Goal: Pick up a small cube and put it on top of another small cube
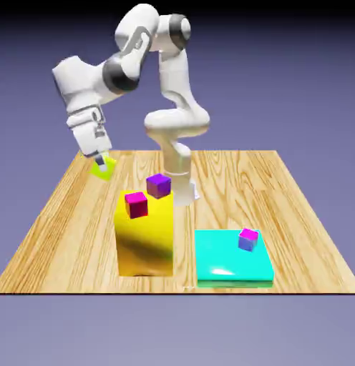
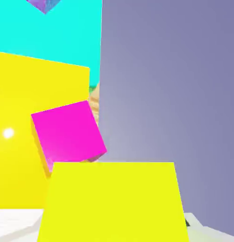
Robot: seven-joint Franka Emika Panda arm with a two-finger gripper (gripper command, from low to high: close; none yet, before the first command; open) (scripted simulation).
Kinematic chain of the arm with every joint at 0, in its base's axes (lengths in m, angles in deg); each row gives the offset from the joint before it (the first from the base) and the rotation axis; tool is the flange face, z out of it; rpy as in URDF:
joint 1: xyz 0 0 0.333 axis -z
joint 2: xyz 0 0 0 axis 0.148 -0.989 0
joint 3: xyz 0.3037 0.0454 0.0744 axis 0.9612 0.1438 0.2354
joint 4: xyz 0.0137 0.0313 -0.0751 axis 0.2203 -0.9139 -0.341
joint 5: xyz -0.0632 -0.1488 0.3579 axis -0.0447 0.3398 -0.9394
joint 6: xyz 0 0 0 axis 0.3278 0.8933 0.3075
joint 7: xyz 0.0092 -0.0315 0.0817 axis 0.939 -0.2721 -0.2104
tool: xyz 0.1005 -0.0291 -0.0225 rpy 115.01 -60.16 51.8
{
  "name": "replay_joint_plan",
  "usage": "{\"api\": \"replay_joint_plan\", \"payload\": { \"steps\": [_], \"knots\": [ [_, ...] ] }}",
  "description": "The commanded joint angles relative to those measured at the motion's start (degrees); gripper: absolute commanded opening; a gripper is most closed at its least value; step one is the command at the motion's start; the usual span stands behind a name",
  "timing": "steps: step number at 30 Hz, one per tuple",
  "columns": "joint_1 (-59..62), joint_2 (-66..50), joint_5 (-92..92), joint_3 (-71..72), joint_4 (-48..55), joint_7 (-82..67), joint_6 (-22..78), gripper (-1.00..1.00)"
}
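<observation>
Gripper (image 1: 102, 164) fingers are closed on the small yellow-green cube (image 1: 103, 169), with only the cube's width between them, and it hangs in the air at the exterior view's left, well apart from the target. Largest is the yellow block (image 1: 145, 246), upright on the bench (image 1: 315, 269), carrying the crimson cube (image 1: 137, 205); the purple cube (image 1: 159, 186) shows at its rear top edge. Next, the flat cyan slab (image 1: 231, 255) lies near the bench's front edge, right of its middle, and bears the magenta-topped cube (image 1: 247, 240) near the slab's right edge. I judge the step in hand is carrying: it should travel high enough to pass over the block and its cubes, then turn the held cube level, align it above the magenta top, lower slowly and open gently. A sideways touch could push the target off the slab. The held cube is plain, bright and sharp-edged; it looks tilted in the exterior view.
</observation>
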Motion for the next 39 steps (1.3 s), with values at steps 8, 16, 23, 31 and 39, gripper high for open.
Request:
{"api": "replay_joint_plan", "payload": {
  "steps": [8, 16, 23, 31, 39],
  "knots": [
    [8.38, -6.28, -3.40, 16.61, 0.22, -1.83, 2.16, -1.00],
    [16.76, -12.56, -6.67, 33.22, 0.43, -3.59, 4.37, -1.00],
    [24.09, -18.05, -9.53, 47.76, 0.62, -5.13, 6.30, -1.00],
    [32.47, -24.33, -12.80, 64.37, 0.84, -6.90, 8.51, -1.00],
    [30.34, -28.02, -16.22, 66.40, 0.87, -8.98, 10.15, -1.00]
  ]
}}
